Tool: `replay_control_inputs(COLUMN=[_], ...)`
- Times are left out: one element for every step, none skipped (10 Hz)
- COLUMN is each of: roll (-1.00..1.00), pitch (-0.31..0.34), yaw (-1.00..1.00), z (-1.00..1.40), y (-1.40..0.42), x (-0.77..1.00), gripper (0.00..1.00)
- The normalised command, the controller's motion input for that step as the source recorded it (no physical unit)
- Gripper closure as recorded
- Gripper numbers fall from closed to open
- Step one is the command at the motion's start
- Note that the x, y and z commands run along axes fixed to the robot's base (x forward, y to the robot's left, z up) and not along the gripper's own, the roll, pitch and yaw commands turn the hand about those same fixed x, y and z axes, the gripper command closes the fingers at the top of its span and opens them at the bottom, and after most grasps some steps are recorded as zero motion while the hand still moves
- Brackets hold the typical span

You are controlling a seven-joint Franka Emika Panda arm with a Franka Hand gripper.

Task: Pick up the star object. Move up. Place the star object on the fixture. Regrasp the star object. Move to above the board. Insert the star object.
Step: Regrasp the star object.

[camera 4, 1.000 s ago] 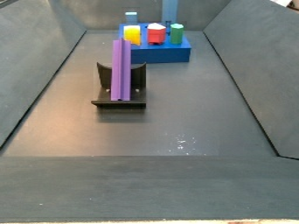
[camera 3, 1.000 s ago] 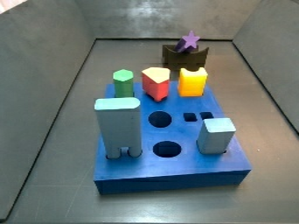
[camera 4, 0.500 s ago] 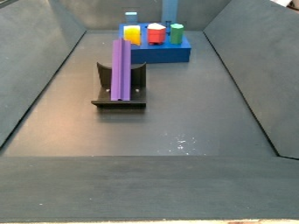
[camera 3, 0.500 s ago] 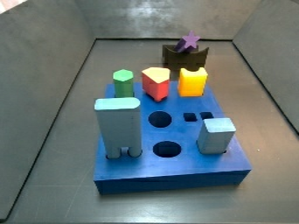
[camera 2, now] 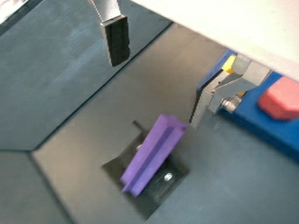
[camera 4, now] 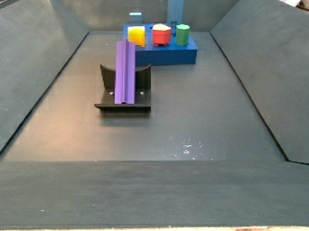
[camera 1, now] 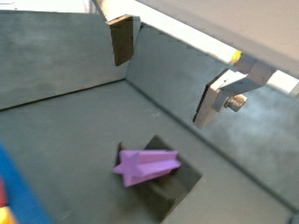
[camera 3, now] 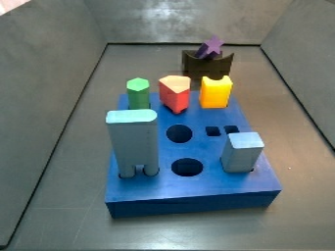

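Observation:
The purple star object (camera 4: 123, 68) rests tilted against the dark fixture (camera 4: 143, 83), its ridged end poking above the fixture's notch in a side view (camera 3: 211, 46). It shows in both wrist views (camera 1: 146, 164) (camera 2: 156, 156) on the fixture (camera 1: 172, 190) (camera 2: 165, 182). My gripper (camera 1: 163, 87) (camera 2: 159, 89) is open and empty, well above the star object, with nothing between the fingers. The gripper does not show in either side view. The blue board (camera 3: 197, 188) (camera 4: 176, 57) lies beside the fixture.
The board bears a green hexagonal peg (camera 3: 137, 92), a red peg (camera 3: 173, 93), a yellow block (camera 3: 216, 91), a tall pale teal block (camera 3: 132, 140) and a small pale block (camera 3: 242, 151). Grey walls (camera 3: 66, 108) enclose the floor on all sides.
The star object's top end looks very slightly shifted in a side view. Nothing else has moved.

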Motion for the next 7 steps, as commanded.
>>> replay_control_inputs(roll=[1.00,1.00,1.00,1.00,1.00,1.00,0.93], pitch=[0.109,0.121,0.148,0.168,0.193,0.215,0.223], yaw=[0.06,0.07,0.09,0.10,0.14,0.17,0.23], z=[0.00,0.00,0.00,0.00,0.00,0.00,-0.01], y=[-0.03,-0.03,-0.04,-0.04,-0.04,-0.05,-0.04], x=[0.07,0.08,0.10,0.10,0.10,0.10,0.10], gripper=[0.00,0.00,0.00,0.00,0.00,0.00,0.00])
